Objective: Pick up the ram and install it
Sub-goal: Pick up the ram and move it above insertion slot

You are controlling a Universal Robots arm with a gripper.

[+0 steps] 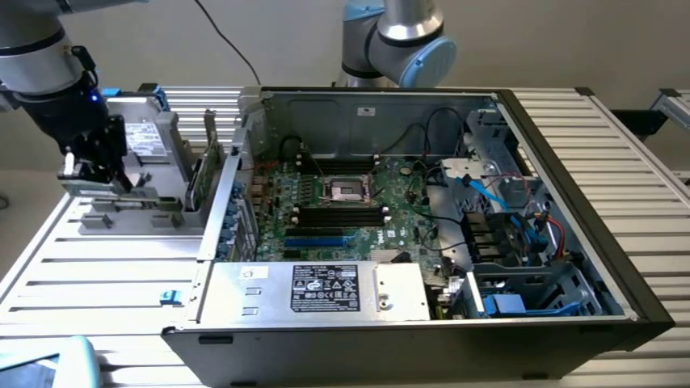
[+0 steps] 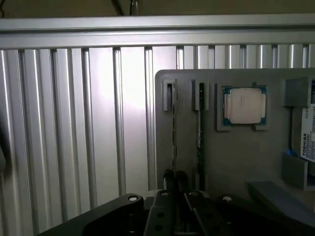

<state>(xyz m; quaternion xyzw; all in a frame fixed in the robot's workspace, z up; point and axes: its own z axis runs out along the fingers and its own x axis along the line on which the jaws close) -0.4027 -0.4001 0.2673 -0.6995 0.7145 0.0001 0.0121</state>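
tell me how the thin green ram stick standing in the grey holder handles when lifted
Probably stiff and light: the thin green ram stick looks like a narrow flat board. Standing on edge in the grey holder, it may bind if lifted tilted, or tip once freed.

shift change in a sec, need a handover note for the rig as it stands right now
Gripper: shut, low over the grey holder, one finger on each side of the ram; it looks gripped.
Ram: held on edge just clear of its holder slot, beside a second stick, outside the PC case.
Done: the ram is reached and gripped.
Left: the ram is not in the black motherboard slots.
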